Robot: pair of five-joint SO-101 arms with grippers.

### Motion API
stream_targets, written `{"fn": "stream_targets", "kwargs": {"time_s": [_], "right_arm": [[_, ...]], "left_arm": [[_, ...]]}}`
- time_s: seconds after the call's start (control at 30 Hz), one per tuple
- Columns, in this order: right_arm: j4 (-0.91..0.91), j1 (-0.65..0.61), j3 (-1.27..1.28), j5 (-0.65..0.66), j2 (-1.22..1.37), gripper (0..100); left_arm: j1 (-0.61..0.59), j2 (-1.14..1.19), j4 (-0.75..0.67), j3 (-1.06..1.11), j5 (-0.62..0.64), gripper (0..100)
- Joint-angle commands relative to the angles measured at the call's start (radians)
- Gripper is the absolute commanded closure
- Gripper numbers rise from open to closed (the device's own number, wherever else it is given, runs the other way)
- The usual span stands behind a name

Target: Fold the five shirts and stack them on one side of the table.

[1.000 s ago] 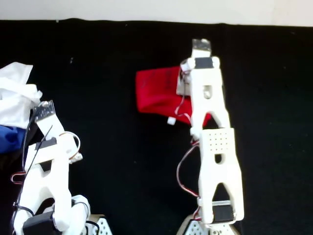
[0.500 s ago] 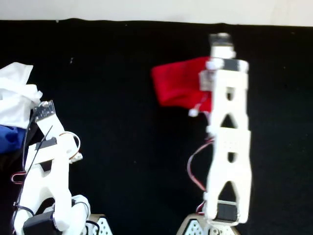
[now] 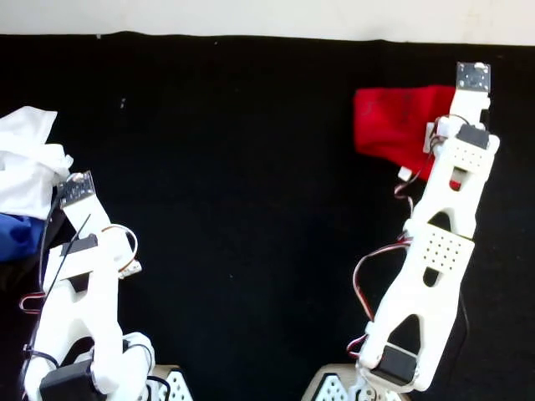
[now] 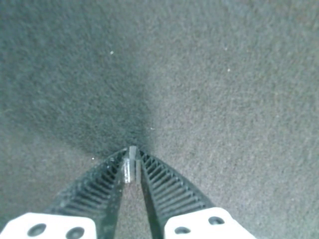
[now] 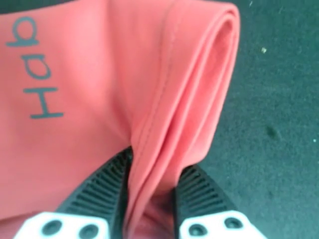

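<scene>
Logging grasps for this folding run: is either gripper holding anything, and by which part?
The right gripper is shut on the red shirt, pinching its folded, layered edge. The left gripper is shut on nothing.

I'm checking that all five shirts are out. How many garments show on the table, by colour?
Red: 1, the red shirt, held in the right claw.
White: 1, the white heap; it may hold more than one.
Blue: 1, the blue cloth, partly out of frame.
Total: 3 that can be told apart.

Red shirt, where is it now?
In the high view the red shirt sits far right on the table, its edge clamped in the right gripper.
</scene>
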Motion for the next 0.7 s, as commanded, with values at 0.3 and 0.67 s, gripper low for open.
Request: {"fn": "stream_targets", "kwargs": {"time_s": [0.3,0.67], "right_arm": [[0.177,0.007,-0.140,0.005,-0.107,65.9],[0.479,-0.042,-0.321,0.003,-0.278,67.7]], "left_arm": [[0.004,-0.007,-0.021,0.002,-0.003,99],[-0.001,-0.125,0.345,-0.297,-0.002,99]]}}
